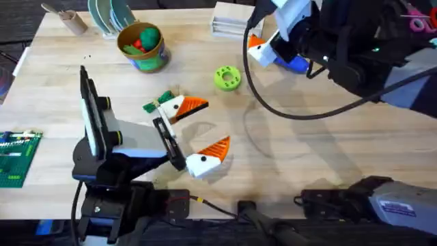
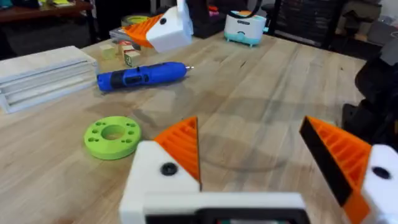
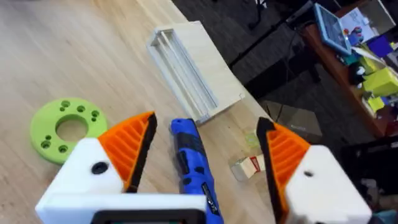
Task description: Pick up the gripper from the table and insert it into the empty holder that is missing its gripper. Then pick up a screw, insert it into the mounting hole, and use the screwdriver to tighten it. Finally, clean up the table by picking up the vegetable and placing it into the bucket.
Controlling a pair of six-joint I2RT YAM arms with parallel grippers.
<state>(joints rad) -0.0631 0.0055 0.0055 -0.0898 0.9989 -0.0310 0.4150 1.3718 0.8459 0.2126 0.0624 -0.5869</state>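
My left gripper (image 1: 212,124) (image 2: 249,134) stands open low over the middle of the table, and each of its white jaw blocks carries an orange ribbed wedge. The small green vegetable (image 1: 154,104) lies right beside its far finger. At the back left stands the bucket (image 1: 143,46), with a round green toy and something red inside. The blue screwdriver (image 1: 295,63) (image 2: 140,76) (image 3: 193,155) lies on the table at the back right. My right gripper (image 1: 272,37) (image 3: 205,127) hangs open just above it, an orange pad on either side of the blue body.
A lime-green ring (image 1: 227,77) (image 2: 112,135) (image 3: 65,129) lies between the two grippers. A pale wooden block stack (image 1: 229,17) (image 3: 186,68) sits at the back edge. A tan cup (image 1: 72,20) and plates stand at the back left, and a green baseplate (image 1: 17,157) at the left edge.
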